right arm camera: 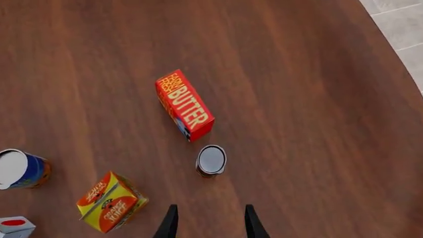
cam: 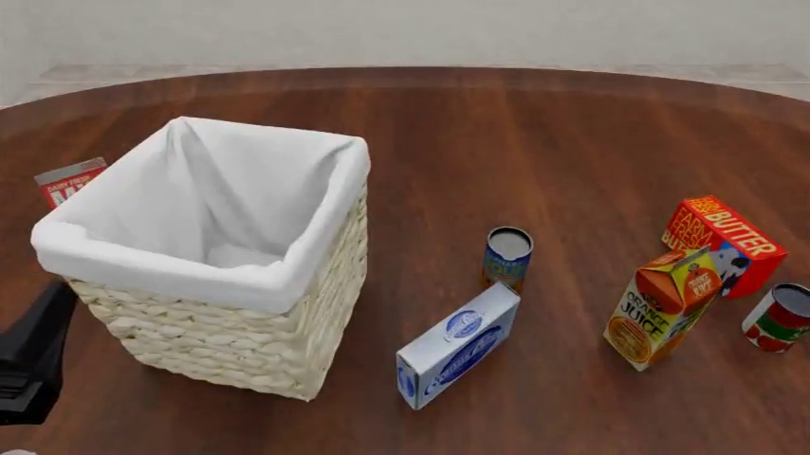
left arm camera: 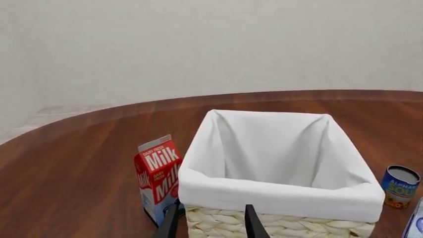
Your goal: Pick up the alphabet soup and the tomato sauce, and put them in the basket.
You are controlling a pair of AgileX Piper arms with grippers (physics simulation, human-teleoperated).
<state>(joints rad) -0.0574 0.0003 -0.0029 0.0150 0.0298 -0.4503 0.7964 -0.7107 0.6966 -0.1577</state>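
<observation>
The alphabet soup [cam: 507,256] stands upright to the right of the basket [cam: 228,351]; it also shows in the left wrist view [left arm camera: 399,186] and the right wrist view [right arm camera: 20,168]. The tomato sauce [cam: 779,318] stands at the far right by the butter box. In the right wrist view the tomato sauce [right arm camera: 211,160] stands just ahead of my right gripper [right arm camera: 210,225], which is open, empty and clear of the can. My left gripper [left arm camera: 211,225] is open and empty, close to the basket's near wall [left arm camera: 297,225]. The basket's visible inside shows only white lining.
A red milk carton [left arm camera: 158,178] stands against the basket's left side. A blue-and-white flat box [cam: 458,344] lies in front of the soup. An orange juice carton [cam: 661,308] and a red butter box [cam: 722,245] flank the tomato sauce. The left arm [cam: 32,355] shows at the lower left.
</observation>
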